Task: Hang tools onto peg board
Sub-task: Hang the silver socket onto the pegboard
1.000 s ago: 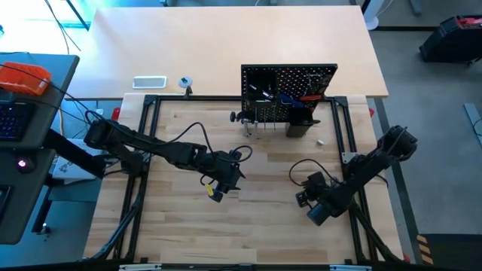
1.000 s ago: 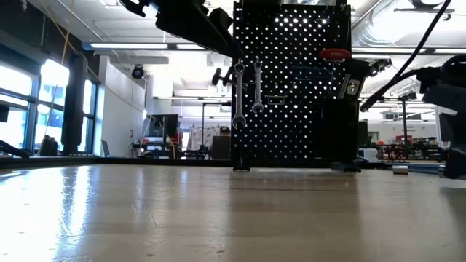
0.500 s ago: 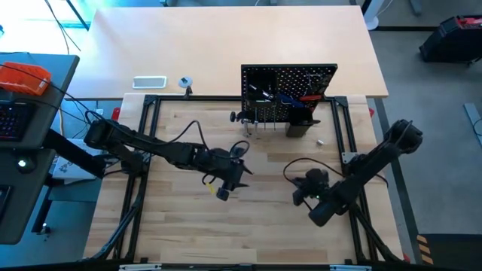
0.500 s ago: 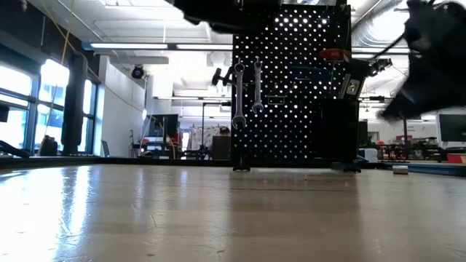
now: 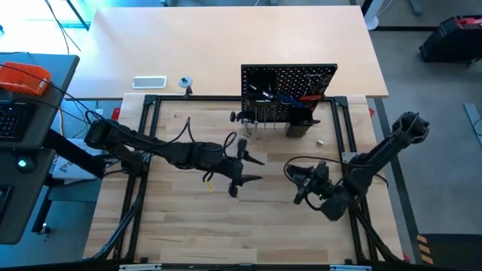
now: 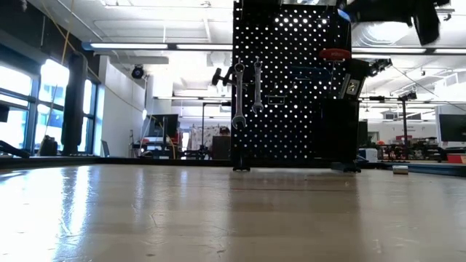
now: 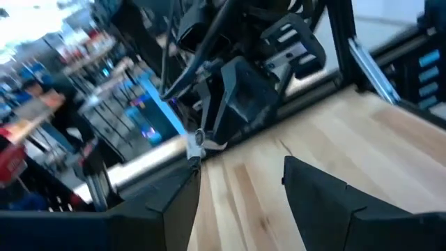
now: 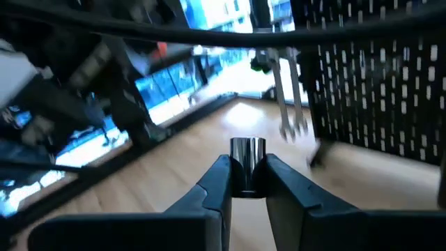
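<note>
The black peg board stands upright at the table's far edge. Two silver wrenches and a red-handled screwdriver hang on it. My right gripper, right of the table's middle, is shut on a small shiny metal bit and points roughly level toward the left. My left gripper hangs open over the table's middle with nothing between its fingers. It faces the right arm. My right gripper pinches the small metal cylinder's lower part between its two fingertips. The cylinder's shiny end sticks out past the tips. The fingers lie nearly level, pointing mostly left. The bit is lifted clear of the table.
A small metal piece lies on the table right of the board's foot, also seen low on the right. A black bin sits at the board's lower right. Bare wood lies between the grippers and the board.
Both grippers have risen and tipped from pointing down to nearly level. My right gripper has gone up the most, carrying the metal bit clear of the table and turning about its wrist toward the left. My left gripper has stayed open.
</note>
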Controlling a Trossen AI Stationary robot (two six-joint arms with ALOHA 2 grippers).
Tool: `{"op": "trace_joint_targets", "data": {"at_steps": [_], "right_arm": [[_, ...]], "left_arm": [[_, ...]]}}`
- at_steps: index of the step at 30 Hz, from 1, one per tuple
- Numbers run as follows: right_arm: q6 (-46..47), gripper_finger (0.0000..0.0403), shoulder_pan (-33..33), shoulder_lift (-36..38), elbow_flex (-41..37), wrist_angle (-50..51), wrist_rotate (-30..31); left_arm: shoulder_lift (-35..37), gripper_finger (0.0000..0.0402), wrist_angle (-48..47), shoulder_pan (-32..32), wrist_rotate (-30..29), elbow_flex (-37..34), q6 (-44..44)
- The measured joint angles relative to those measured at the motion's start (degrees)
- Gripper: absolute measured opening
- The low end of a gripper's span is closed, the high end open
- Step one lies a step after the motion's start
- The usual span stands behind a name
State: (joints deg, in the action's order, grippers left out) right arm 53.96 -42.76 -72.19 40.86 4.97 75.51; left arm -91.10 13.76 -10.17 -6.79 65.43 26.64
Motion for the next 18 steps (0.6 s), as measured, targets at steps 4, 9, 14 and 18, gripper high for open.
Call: {"op": "trace_joint_targets", "data": {"at_steps": [4, 9, 14, 18], "right_arm": [[-18.62, 0.0055, 1.95, 0.42, 0.00, -16.63, 0.00], [-36.62, 0.0055, 5.01, 0.40, 0.00, -34.73, -7.11], [-44.52, 0.0055, 7.20, 0.40, 0.00, -43.24, -12.41], [-45.01, 0.0055, 8.92, 0.40, 0.00, -43.89, -14.96]], "left_arm": [[-1.48, 0.0197, 5.65, -0.15, -0.47, 0.04, 1.89], [-4.12, 0.0197, 11.99, -1.32, -5.91, 0.04, 6.77], [-5.06, 0.0197, 18.53, -2.95, -12.98, 0.02, 11.62], [-5.06, 0.0197, 21.84, -3.32, -13.75, 0.02, 14.38]]}}
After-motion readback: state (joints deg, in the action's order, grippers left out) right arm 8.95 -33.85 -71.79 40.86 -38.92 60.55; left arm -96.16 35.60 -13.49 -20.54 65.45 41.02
